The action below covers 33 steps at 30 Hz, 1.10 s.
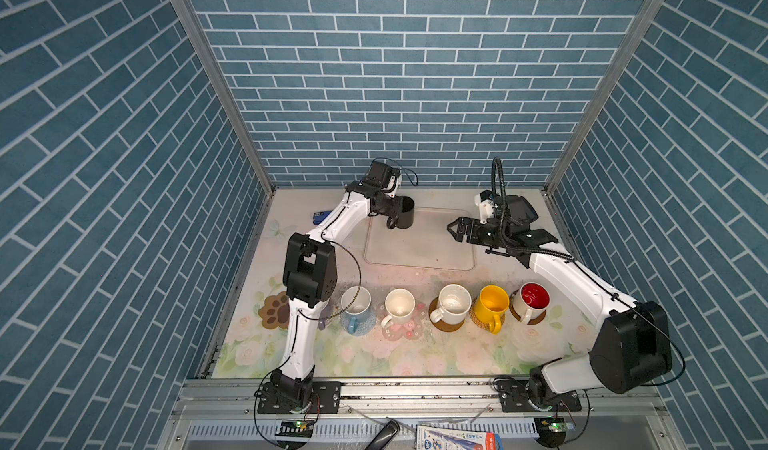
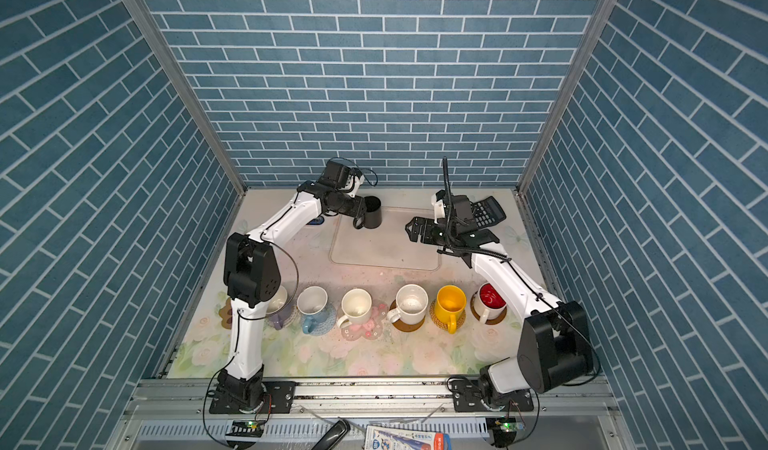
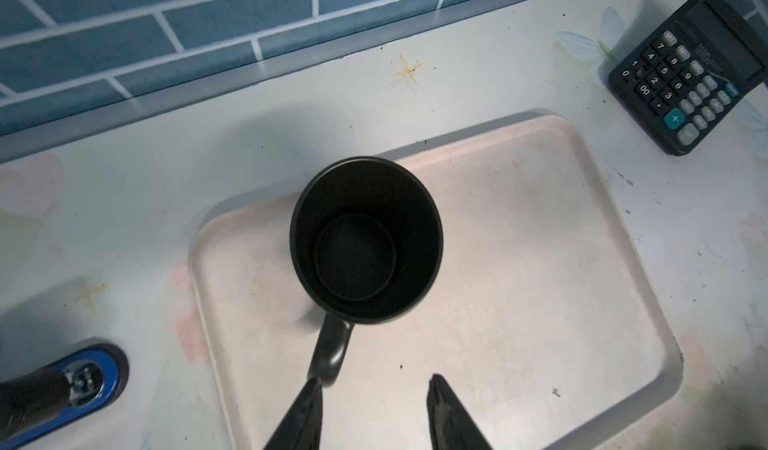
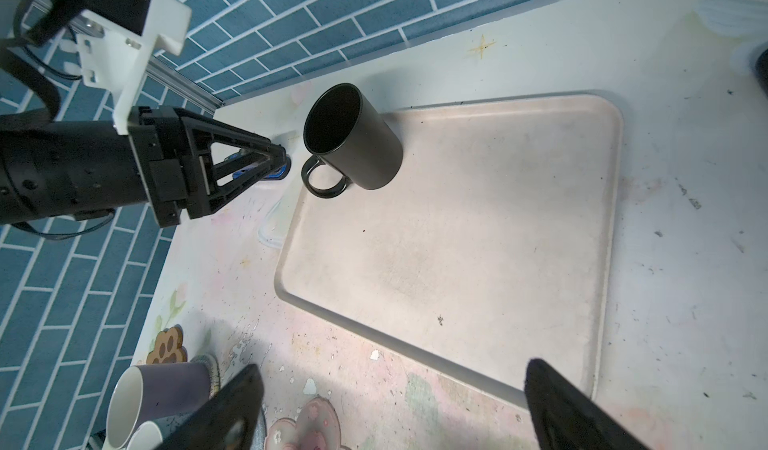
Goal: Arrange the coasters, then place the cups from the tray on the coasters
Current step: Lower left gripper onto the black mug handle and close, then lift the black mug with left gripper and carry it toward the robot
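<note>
black cup [image 1: 405,215] stands upright on the far left corner of the tray [image 1: 432,252], the only cup there, its handle turned toward the left gripper [image 3: 374,383]. in the left wrist view that claw's two fingers are part way apart with nothing clamped between them. the handle's end lies right at one fingertip [image 3: 313,389], and i can't tell if they touch. right gripper [image 1: 454,229] hangs above the tray's right side, spread wide and holding nothing. near the front of the table the other cups stand in a row: lavender cup [image 2: 277,302], half hidden behind the left arm, then light blue cup [image 1: 356,302] on the blue-grey coaster [image 1: 368,328], white cup [image 1: 400,304] on the pink flower coaster [image 1: 401,332], second white cup [image 1: 453,302] on a brown disc [image 1: 449,326], yellow cup [image 1: 492,302] on the rattan coaster [image 1: 478,323], red-lined cup [image 1: 534,298] on another brown disc [image 1: 540,317]. paw coaster [image 1: 274,310] at the row's left end carries no cup. a black calculator [image 3: 690,77] lies on the table beside the tray's far right corner
</note>
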Available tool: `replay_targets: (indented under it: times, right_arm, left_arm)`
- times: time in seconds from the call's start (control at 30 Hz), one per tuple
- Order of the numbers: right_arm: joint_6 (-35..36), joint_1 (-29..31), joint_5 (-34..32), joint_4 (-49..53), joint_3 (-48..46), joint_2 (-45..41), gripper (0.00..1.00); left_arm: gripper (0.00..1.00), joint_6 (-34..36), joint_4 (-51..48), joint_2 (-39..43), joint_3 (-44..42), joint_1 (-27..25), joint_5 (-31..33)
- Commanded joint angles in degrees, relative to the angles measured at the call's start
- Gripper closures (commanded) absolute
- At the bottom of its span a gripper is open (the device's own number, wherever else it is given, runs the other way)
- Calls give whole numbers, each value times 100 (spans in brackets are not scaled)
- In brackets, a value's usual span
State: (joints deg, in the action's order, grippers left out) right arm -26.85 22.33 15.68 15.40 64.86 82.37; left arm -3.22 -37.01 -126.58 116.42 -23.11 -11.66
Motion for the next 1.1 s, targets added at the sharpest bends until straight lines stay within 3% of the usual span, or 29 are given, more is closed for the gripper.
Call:
replay_targets:
  times: [0.0, 0.6, 0.77, 1.07]
  right_arm:
    - [267, -18, -154, 112, -183, -159, 2]
    - [320, 0, -92, 173, -70, -18, 2]
    - [321, 2, -74, 135, -86, 49, 2]
    - [321, -2, -39, 81, -133, -7, 2]
  left_arm:
    - [57, 419, -294, -256, 150, 19, 112]
    - [62, 569, -313, -1126, 707, 53, -47]
    - [67, 547, -361, -1231, 848, 60, -38]
    - [93, 353, -250, -1108, 697, 52, 102]
